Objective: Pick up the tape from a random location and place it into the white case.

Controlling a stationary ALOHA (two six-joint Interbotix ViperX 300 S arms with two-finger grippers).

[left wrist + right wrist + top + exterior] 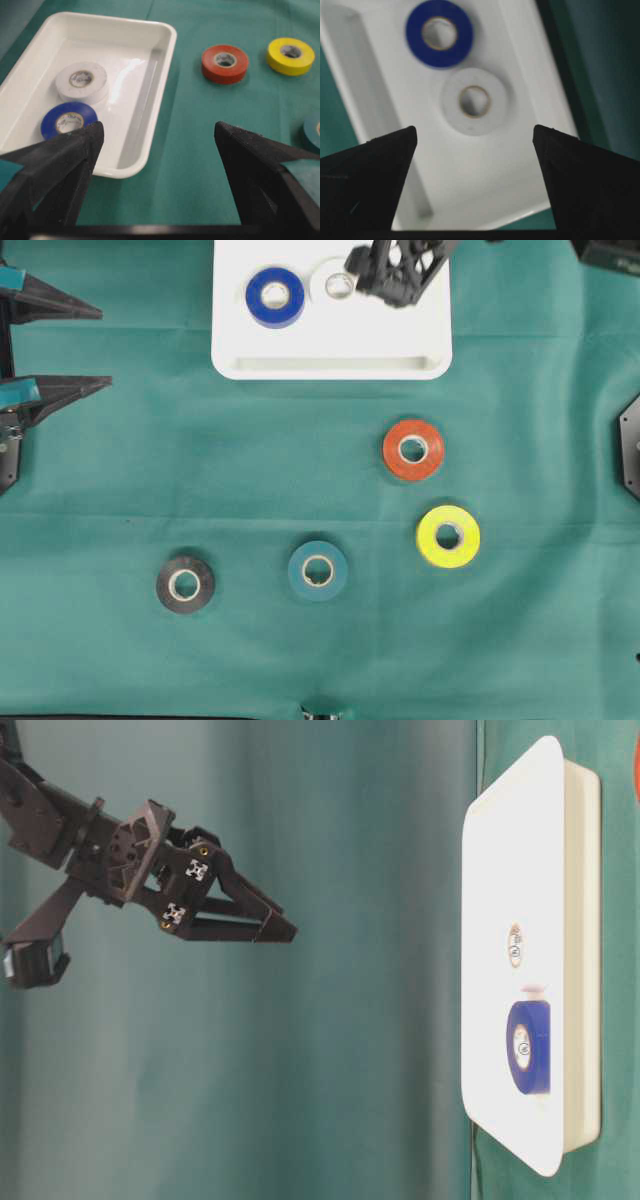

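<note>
The white case (330,350) lies at the top centre of the green cloth. Inside it lie a blue tape (275,296) and a white tape (334,282), side by side. My right gripper (358,270) hangs high above the case, open and empty. In the right wrist view the white tape (497,107) and blue tape (417,35) show below its spread jaws. My left gripper (105,347) rests at the left edge, open and empty. Loose on the cloth are a red tape (413,449), yellow tape (448,536), teal tape (318,570) and black tape (185,584).
The table-level view shows the right gripper (285,923) well off the case (500,870). The left wrist view takes in the case rim (165,60), red tape (225,62) and yellow tape (290,55). A dark fitting stands at the right edge (630,450).
</note>
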